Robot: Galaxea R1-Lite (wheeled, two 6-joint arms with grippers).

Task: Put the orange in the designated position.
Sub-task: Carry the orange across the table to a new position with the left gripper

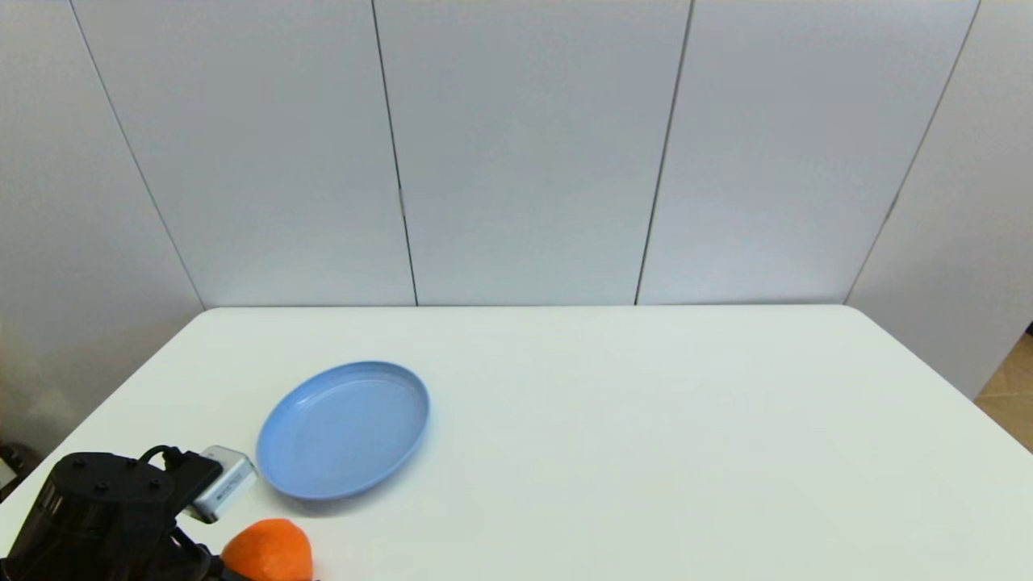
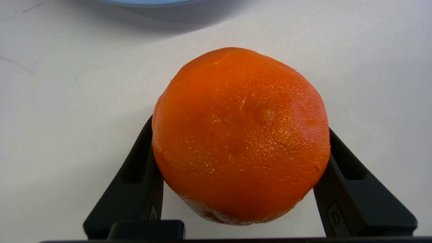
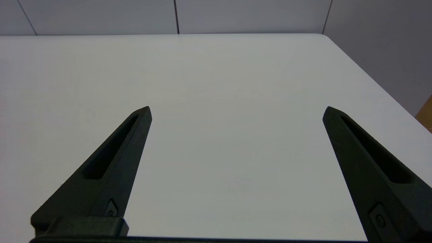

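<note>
The orange [image 2: 240, 135], round with dimpled bright skin, sits between the two black fingers [image 2: 138, 168] of my left gripper [image 2: 240, 125], which press on both of its sides. In the head view the orange [image 1: 269, 550] shows at the table's near left edge, just in front of the blue plate [image 1: 343, 428], and apart from it. The left arm [image 1: 105, 508] reaches in from the bottom left corner. A sliver of the plate's rim [image 2: 145, 2] shows beyond the orange in the left wrist view. My right gripper [image 3: 236, 113] hangs open over bare table, holding nothing.
The white table [image 1: 646, 436] stretches wide to the right of the plate. Grey wall panels [image 1: 524, 153] close off its far edge. The table's right edge [image 3: 378, 81] drops away beside the right gripper.
</note>
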